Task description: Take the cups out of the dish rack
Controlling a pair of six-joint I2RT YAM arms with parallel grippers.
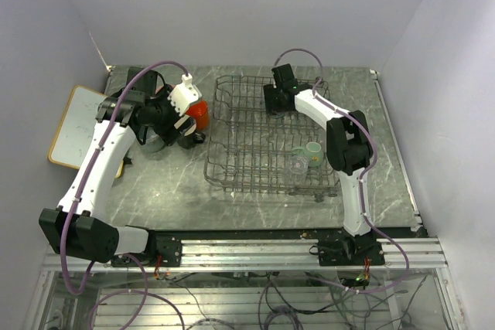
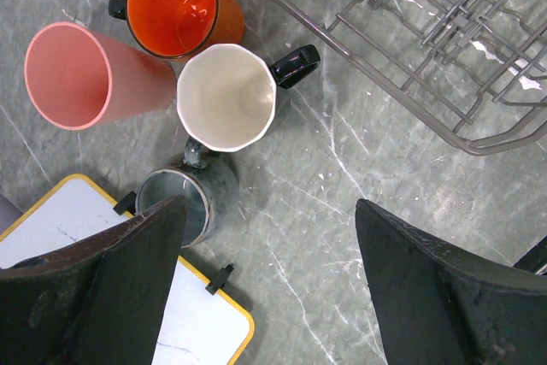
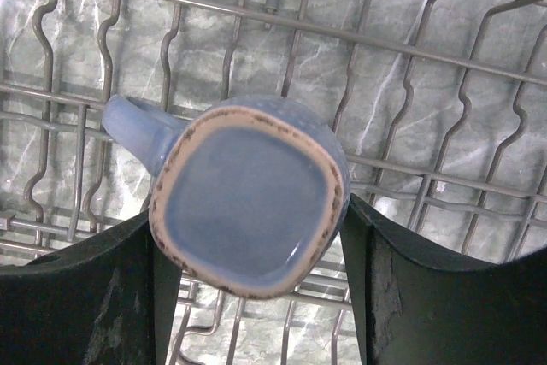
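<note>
Bench from above, with both wrist views. The dish rack (image 1: 210,161) stands at the middle of the bench.

Right fingers (image 3: 444,297): inside the rack's far part, toward the far edge of the bench. They are closed partway onto an upside-down blue-grey mug (image 3: 248,198), one finger against each side wall. The mug stands among the rack wires with its base facing the wrist camera and its handle clear of both fingers.

A mint-green mug (image 1: 312,152) and a clear glass (image 1: 297,164) stand just beside each other near the rack's near right corner.

Left fingers (image 2: 444,297): spread wide and holding nothing, hovering over the bench between the rack and the left edge.

Four cups stand on the bench left of the rack. A pink tumbler (image 2: 73,74), an orange mug (image 2: 175,6) and a black mug with cream inside (image 2: 226,96) form a close-packed cluster. A grey mug (image 2: 184,198) sits just beside the black one, next to a yellow-framed white board (image 2: 77,228) lying at the left edge.
</note>
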